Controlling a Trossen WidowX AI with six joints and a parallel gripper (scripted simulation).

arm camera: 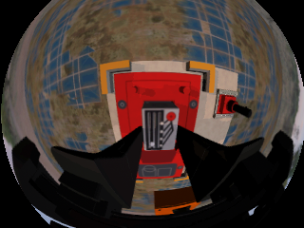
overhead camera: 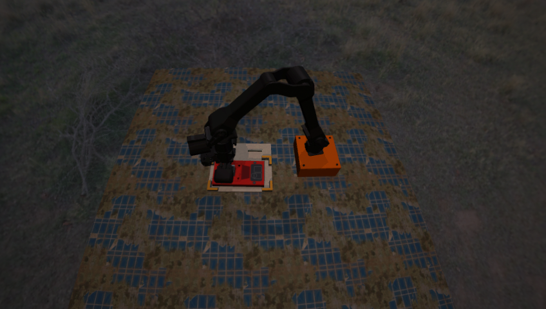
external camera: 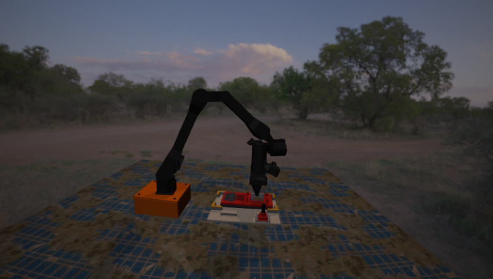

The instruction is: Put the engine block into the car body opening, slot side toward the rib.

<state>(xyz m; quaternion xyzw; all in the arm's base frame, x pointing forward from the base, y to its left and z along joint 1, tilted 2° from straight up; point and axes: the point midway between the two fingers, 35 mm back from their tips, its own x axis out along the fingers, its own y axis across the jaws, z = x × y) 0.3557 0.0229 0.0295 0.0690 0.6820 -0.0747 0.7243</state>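
The red car body lies flat on the pale base plate. My gripper points straight down over the car body and is shut on the grey engine block. The block is upright at the opening's place, its long sides along the body in the wrist view. Its top has dark slots and a red round spot. The gripper hides it in the top view. The opening's edges and how deep the block sits cannot be told. The rib cannot be made out.
A small red part with a black lever stands on the plate beside the car body. Yellow corner brackets stand around the body. The arm's orange base box is beyond the body's far end.
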